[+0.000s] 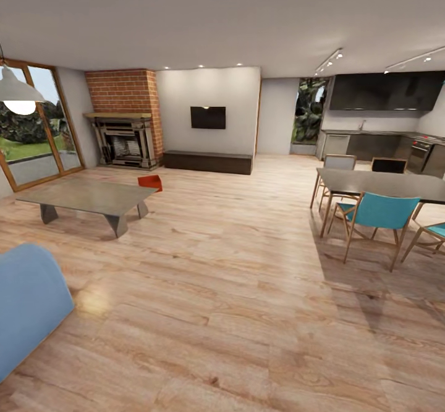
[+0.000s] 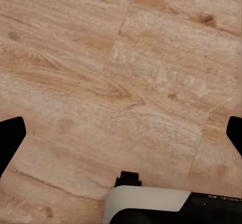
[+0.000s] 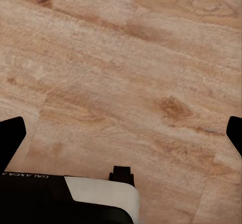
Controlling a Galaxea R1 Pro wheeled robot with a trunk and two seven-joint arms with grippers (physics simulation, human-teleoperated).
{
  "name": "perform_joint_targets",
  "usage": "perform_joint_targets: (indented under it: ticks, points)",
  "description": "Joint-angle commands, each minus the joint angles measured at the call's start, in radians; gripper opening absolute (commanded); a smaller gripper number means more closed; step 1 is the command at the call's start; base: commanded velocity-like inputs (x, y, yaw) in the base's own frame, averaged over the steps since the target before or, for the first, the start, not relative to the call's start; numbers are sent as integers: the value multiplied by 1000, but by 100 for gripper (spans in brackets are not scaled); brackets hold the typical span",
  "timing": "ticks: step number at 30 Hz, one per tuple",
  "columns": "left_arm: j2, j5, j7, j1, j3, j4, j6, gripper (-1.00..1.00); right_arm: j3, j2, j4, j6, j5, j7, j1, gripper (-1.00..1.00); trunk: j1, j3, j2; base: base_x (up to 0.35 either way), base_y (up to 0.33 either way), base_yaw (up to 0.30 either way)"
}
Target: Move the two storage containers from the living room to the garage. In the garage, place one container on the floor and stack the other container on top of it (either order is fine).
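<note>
One red-orange storage container [image 1: 150, 182] stands on the light wood floor of the living room, just behind the far right corner of the grey low table [image 1: 86, 197]; the table hides part of it. In the left wrist view my left gripper [image 2: 121, 136] is open, its dark fingertips [image 2: 11, 138] spread wide over bare wood planks. My right gripper [image 3: 121, 136] is open too, with its fingertips [image 3: 12, 136] far apart above the same flooring and nothing between them.
A blue sofa arm [image 1: 28, 304] fills the near left corner. At the right, a dark dining table [image 1: 383, 184] has teal chairs [image 1: 377, 213] around it. A brick fireplace [image 1: 123, 121], a wall TV [image 1: 207, 117] and a kitchen counter [image 1: 371, 143] line the back. Wood floor [image 1: 222, 288] stretches between.
</note>
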Motion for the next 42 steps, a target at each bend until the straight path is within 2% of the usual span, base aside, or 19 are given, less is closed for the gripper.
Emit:
perform_joint_targets:
  ticks: [1,9,21,22,23,28,32,40,41,42]
  points:
    - [0,-4,2,-2,7,5,-7,100,5,0,5,-8,0,3,-2,100,1,-2,-2,323,0,0]
    - [0,-4,2,-2,7,5,-7,100,4,0,5,-8,0,3,-2,100,1,-2,-2,323,0,0]
    - [31,-2,2,-2,7,5,-6,100,4,0,5,-8,-3,3,-1,100,1,-2,-2,323,0,0]
    - [43,8,5,-2,8,5,-7,100,4,0,5,-9,-3,-16,-1,100,1,-2,-2,323,0,0]
    - [55,41,9,-2,7,5,-7,100,4,0,5,-10,-3,-51,-2,100,1,-2,-2,323,0,0]
    - [70,104,11,-2,6,5,-9,100,4,0,5,-10,-3,-98,-2,100,1,-2,-2,323,0,0]
    - [74,117,11,-2,5,5,-9,100,4,-1,5,-11,-4,-107,-2,100,1,-2,-2,323,0,0]
    - [71,119,12,-2,5,5,-9,100,1,-10,5,-10,-7,-129,-2,100,1,-2,-2,322,0,0]
    - [71,119,11,-2,5,5,-9,100,0,-18,5,-10,-9,-124,-2,100,1,-2,-2,320,0,0]
    - [70,119,11,-2,5,5,-9,100,0,-38,5,-10,-11,-123,-2,100,1,-2,-2,320,0,0]
